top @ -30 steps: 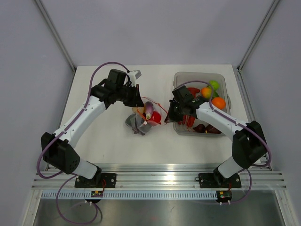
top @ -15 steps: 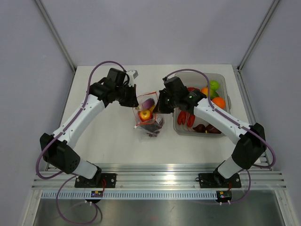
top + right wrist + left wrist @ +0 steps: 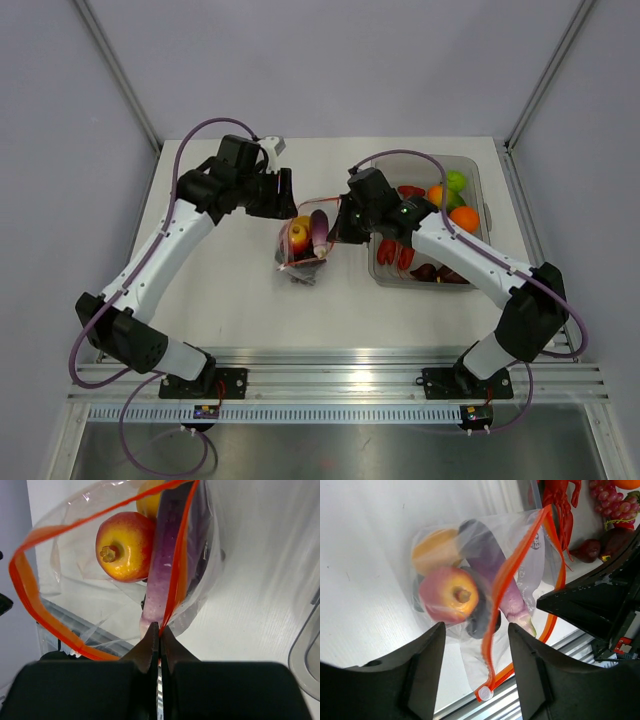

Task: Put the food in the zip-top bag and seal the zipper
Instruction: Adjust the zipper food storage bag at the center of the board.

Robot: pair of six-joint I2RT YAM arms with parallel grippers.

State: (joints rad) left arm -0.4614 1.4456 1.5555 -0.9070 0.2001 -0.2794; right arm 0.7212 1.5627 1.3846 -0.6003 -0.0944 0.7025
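Now the right pincer (image 3: 159, 630) pinches the zipper (image 3: 179, 565), which runs straight away, lengthwise along the eggplant (image 3: 161, 575); left pincer (image 3: 476, 630) spread over the gaping zip-top bag (image 3: 527, 567).

Left arm (image 3: 165, 245) reaches toward 1 o'clock. Left tool (image 3: 283, 193) points to 3 o'clock, fingers spread wide, nothing between them. Right arm (image 3: 470, 255) stretches toward 10 o'clock. Right tool (image 3: 343, 222) fingertips are pressed tight on the zipper (image 3: 178, 555).
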